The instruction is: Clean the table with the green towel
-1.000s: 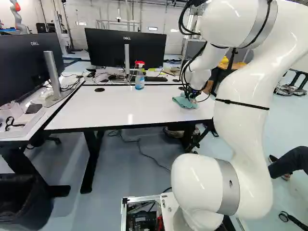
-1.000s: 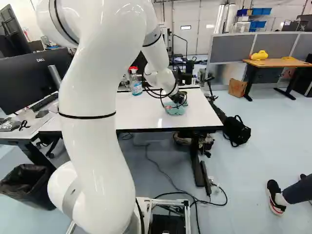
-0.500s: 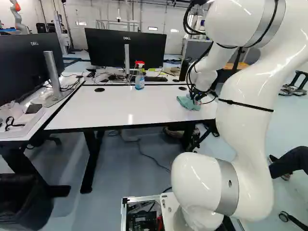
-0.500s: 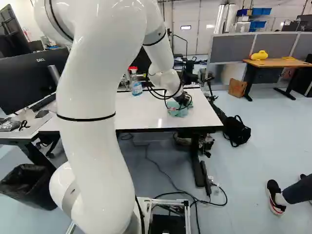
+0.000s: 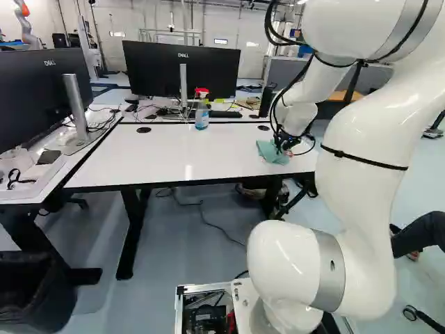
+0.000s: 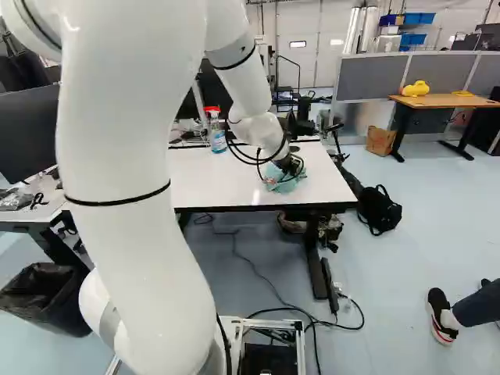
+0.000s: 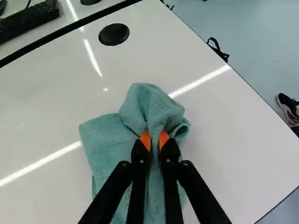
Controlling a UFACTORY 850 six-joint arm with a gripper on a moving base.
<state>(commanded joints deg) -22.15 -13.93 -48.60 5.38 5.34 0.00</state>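
While the gripper (image 5: 284,145) sits right of centre, left base view | jaws narrow, pinching green towel (image 7: 106,142) between them | folds ahead, beneath; likely touching table (image 7: 224,135)

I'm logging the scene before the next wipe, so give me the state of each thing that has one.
Gripper: shut on the towel
Green towel: bunched at the fingers, part spread on the table
White table: standing, top glossy with reflections
Spray bottle: upright
Waste bin: open-topped, upright
Black bag: resting on the floor
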